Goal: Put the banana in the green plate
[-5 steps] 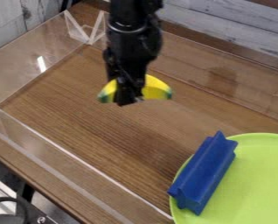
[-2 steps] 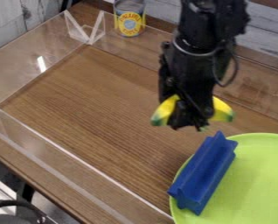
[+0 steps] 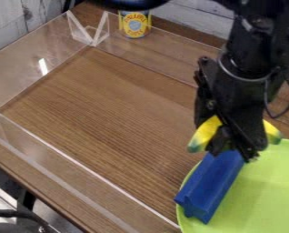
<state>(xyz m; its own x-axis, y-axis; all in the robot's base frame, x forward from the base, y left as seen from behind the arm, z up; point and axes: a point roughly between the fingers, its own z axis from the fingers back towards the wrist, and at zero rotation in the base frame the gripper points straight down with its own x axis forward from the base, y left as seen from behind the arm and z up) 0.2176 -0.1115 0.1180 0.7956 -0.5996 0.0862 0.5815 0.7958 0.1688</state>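
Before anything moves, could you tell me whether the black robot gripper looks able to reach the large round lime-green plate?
Probably yes: the black robot gripper, holding the yellow banana, already hangs over the plate's edge area, though the blue block lies close beneath.

Tabletop robot test area, wooden tray point(image 3: 98, 109), clear side walls point(image 3: 64, 167)

- banana point(image 3: 205, 135): yellow, curved, dark green tip – held up in the gripper, middle hidden, near the blue block's upper end
- green plate point(image 3: 271, 193): round, lime-green, shallow rim – flat on the table, cut off by the frame
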